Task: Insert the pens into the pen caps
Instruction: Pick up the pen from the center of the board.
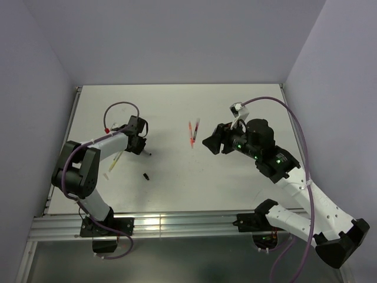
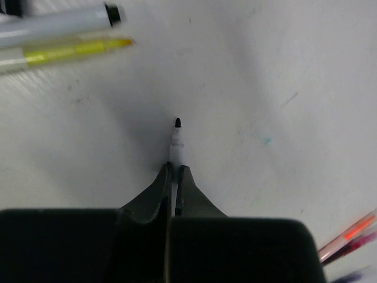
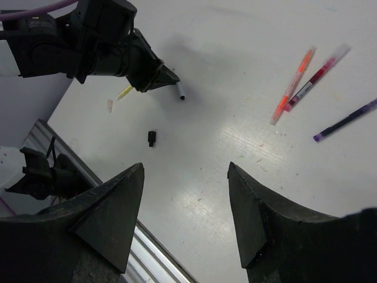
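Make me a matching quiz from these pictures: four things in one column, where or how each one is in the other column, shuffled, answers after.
Things
1. thin white pen with a black tip
2. small black cap
3. slim orange pen
4. right gripper

Places or states
A. open, holding nothing
B. clamped in the shut left gripper
C. lying alone, apart from every pen
D. lying right beside the red pen

Pairs: 1-B, 2-C, 3-D, 4-A
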`<state>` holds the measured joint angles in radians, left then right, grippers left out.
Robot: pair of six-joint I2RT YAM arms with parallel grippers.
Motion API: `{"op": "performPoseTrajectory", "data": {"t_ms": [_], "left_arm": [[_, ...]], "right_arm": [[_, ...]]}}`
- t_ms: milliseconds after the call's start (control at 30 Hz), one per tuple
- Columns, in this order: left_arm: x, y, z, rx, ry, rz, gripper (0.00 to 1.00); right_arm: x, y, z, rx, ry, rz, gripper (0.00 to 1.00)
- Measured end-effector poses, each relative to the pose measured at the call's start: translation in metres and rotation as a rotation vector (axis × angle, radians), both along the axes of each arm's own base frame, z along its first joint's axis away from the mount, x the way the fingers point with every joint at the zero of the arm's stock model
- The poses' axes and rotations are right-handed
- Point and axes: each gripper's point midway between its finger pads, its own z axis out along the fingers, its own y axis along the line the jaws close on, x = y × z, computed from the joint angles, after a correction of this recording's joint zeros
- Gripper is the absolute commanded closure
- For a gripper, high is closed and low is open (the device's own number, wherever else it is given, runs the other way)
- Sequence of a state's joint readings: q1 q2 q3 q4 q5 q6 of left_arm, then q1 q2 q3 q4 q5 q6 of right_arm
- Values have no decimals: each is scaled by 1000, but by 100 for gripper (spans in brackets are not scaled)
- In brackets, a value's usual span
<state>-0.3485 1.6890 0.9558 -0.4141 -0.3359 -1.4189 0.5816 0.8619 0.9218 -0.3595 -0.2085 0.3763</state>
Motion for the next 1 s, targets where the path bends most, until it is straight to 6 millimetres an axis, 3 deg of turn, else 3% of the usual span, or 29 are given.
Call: {"op": "performPoseTrajectory", "data": {"t_ms": [167, 433, 533, 800, 1000], "left_arm": [[-19, -29, 13, -26, -10, -196, 100], [-22, -94, 100, -118, -290, -472, 100], [-25, -113, 123, -162, -363, -540, 100], [-38, -152, 186, -275, -568, -678, 100], [-45, -169, 226, -334, -707, -740, 100]], "right_arm": [[1, 14, -10, 9, 49, 52, 34], [15, 45, -35, 60, 113, 133, 35], [19, 56, -43, 73, 138, 165, 36], [28, 71, -52, 78, 156, 196, 39], [31, 80, -58, 92, 187, 222, 40]]}}
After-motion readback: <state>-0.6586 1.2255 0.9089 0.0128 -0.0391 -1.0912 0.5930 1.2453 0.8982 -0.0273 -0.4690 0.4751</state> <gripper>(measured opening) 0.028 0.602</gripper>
